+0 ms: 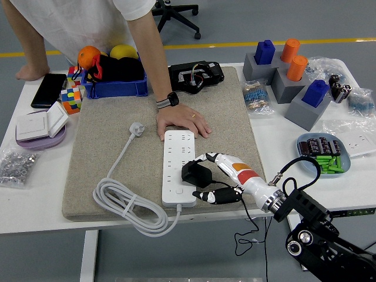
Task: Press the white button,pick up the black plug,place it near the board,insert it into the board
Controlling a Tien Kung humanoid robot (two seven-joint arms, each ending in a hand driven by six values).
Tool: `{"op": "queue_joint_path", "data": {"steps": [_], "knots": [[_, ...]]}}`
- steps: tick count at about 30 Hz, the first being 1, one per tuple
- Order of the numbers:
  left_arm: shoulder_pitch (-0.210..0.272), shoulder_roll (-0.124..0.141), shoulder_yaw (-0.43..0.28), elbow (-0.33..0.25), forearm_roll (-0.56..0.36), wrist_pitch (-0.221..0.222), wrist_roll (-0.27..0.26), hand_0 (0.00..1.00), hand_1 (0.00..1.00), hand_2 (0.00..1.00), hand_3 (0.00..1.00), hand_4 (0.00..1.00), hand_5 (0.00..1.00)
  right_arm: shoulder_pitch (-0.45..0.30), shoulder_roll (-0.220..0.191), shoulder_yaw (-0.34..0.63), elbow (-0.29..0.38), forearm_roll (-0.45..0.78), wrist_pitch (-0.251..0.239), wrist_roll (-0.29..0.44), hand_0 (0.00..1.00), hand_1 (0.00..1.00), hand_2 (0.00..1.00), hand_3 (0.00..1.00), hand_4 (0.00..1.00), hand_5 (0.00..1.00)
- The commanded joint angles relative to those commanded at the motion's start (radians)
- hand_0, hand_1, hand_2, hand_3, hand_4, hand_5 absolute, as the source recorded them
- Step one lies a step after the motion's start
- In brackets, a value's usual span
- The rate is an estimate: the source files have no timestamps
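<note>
Nearest the viewer, the right arm enters from the lower right corner, and its robot hand [212,176] reaches leftward over the grey mat [106,141] on the white surface [35,205]. The fingers [207,157] are spread, with the thumb low and separate; they appear to be off the black plug [196,172] rather than clamped on it, though contact at the plug's far side cannot be ruled out. The left robot hand is not in view.

The black plug sits at the right edge of the white power strip [178,168], about mid-length, partly overlapping the strip's socket face. Whether its pins are seated in a socket or it merely rests on top cannot be told from this angle. The white button [178,191] lies at the strip's near end, just in front of the plug; nothing shows whether it has been pressed.

Judged from the layout, the pick-up and the placing near the board look complete, and insertion is either just finished or in its last stage; a firm seating push may remain.

Left of the strip, its coiled white cable [126,207] ends in a white wall plug [136,128] lying loose on the mat. At the strip's far end a person's hand [183,123], wearing a wristwatch, presses flat against the mat and touches the strip, apparently steadying it.
</note>
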Motion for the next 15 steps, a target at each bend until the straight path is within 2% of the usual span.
{"op": "queue_joint_path", "data": {"steps": [15], "knots": [[-0.001,-0.001,-0.003,0.0,0.002,0.0,0.0,0.465,0.495,0.512,0.576,0.585,0.273,0.01,0.003,-0.024,-0.015,0.008,0.008,-0.003,0.817,0.764,0.728,0.648,0.872,0.182]]}}
